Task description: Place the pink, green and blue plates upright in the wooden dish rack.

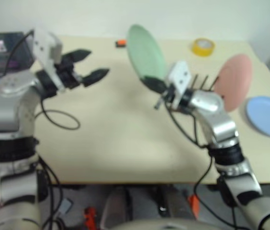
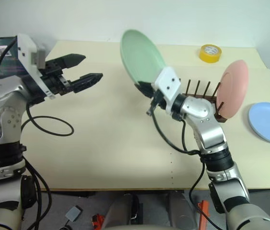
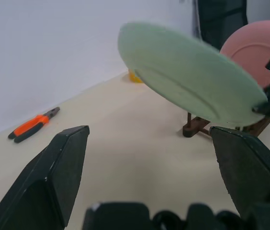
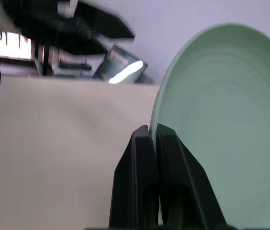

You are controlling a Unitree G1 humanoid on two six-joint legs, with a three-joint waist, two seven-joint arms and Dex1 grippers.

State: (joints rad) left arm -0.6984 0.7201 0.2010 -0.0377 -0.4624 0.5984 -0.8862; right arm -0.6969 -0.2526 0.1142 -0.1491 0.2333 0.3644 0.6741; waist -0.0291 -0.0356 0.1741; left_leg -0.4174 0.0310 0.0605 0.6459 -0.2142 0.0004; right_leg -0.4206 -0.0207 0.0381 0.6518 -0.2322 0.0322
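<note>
My right gripper (image 2: 143, 88) is shut on the rim of the green plate (image 2: 142, 55), holding it tilted in the air over the middle of the table. In the right wrist view the plate (image 4: 226, 120) rises from between the closed fingers. The pink plate (image 2: 234, 88) stands upright in the wooden dish rack (image 2: 203, 96) just right of that hand. Flat on the table at the far right lies the blue plate (image 2: 268, 122). My left gripper (image 2: 86, 68) hangs open and empty at the left, pointing toward the green plate (image 3: 192, 76).
A yellow tape roll (image 2: 209, 52) sits at the table's back right. Orange-handled pliers (image 3: 32, 125) lie near the back edge. A laptop (image 1: 1, 52) stands at the back left. A black cable (image 2: 49, 125) loops on the table by the left arm.
</note>
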